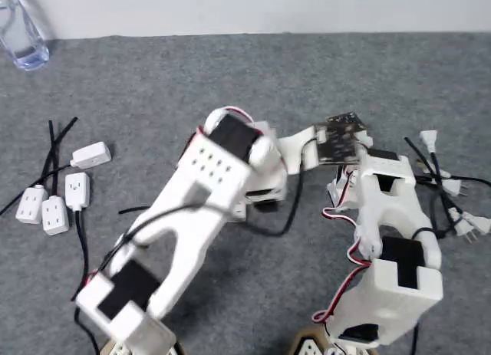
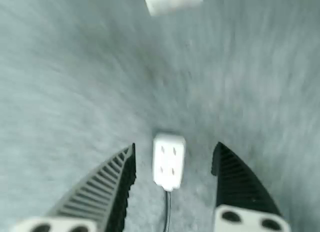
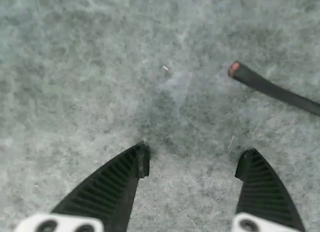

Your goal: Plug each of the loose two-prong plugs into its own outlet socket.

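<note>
White socket [image 2: 168,160] lies below the partly open left pincer [image 2: 175,148]; right pincer [image 3: 196,152] gapes empty.

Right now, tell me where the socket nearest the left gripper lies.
In the left wrist view, the socket lies on the carpet below the open fingers of the left gripper, touching neither.

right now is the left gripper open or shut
Open: the left gripper has its fingers partly apart, with the white outlet socket lying below them and bare carpet on both sides.
</note>
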Motion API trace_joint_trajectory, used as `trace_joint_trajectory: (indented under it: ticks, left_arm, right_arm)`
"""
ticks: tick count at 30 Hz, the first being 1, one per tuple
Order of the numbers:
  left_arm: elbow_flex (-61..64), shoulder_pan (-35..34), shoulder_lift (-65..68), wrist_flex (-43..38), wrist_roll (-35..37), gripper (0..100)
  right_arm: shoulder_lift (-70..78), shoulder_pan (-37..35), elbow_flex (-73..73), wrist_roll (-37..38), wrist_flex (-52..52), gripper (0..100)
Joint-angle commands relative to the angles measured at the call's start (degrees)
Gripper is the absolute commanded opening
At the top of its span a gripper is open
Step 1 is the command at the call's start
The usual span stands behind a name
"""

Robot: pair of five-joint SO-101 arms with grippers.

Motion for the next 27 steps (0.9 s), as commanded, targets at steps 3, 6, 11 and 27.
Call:
trace_joint_trajectory:
  ticks: [3,6,11,27]
  left_arm:
    - [-9.4,-2.3,-17.4,2.5,20.2,24]
    - [-9.3,-9.9,-23.7,3.3,28.3,24]
    - [-1.0,-29.5,-32.7,4.9,32.4,24]
    - [85.9,-45.7,-66.3,-42.7,30.4,24]
  right_arm:
    - [-2.0,-0.9,0.2,-0.5,-1.4,29.1]
    - [-2.6,-0.9,-0.1,-0.4,-0.7,29.1]
    - [-7.9,1.7,-7.5,-0.1,12.0,29.2]
    - [-13.3,31.3,-14.6,25.1,25.8,23.2]
